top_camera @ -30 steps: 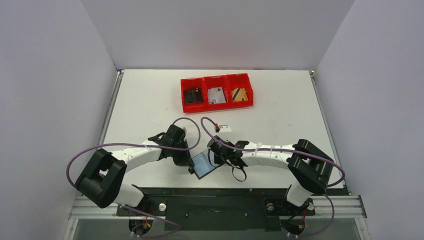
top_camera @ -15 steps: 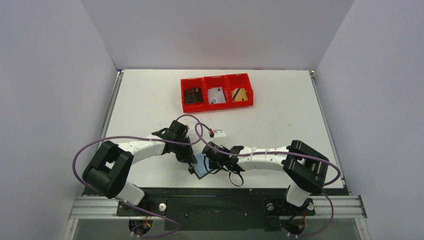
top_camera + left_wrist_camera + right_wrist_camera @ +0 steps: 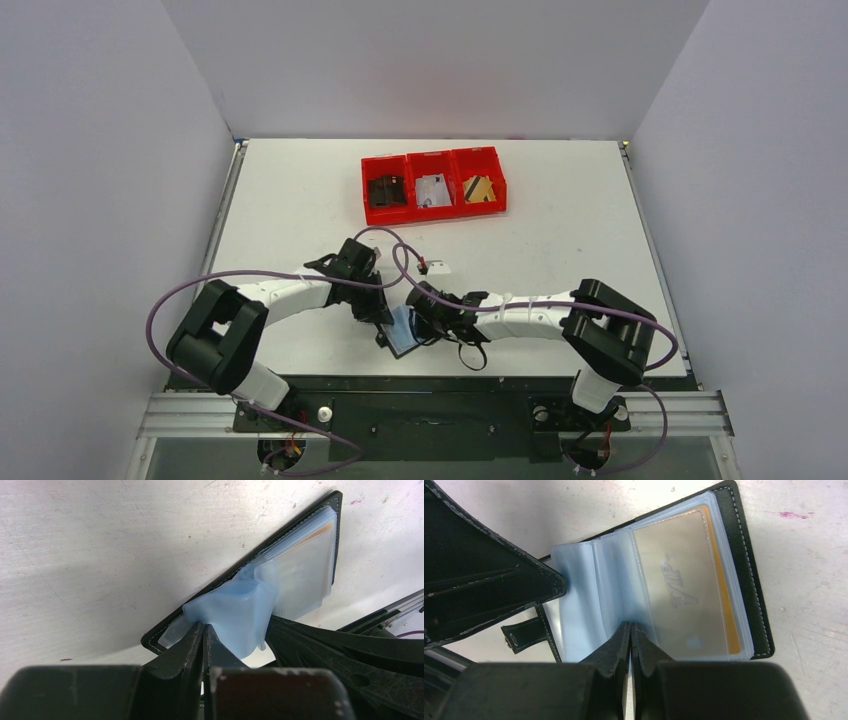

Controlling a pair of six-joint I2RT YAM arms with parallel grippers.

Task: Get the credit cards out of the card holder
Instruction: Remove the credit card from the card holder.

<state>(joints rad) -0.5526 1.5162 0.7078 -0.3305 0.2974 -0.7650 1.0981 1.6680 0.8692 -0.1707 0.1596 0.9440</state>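
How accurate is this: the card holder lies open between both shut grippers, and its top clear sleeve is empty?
Not empty: the right wrist view shows a gold VIP card inside the top clear sleeve of the open card holder. The rest stands.

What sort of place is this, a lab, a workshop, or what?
Probably a robotics lab test cell: a left arm and a right arm bolted at the edge of a white table, plain walls boxing it in, and staged props, red bins and an open card holder.
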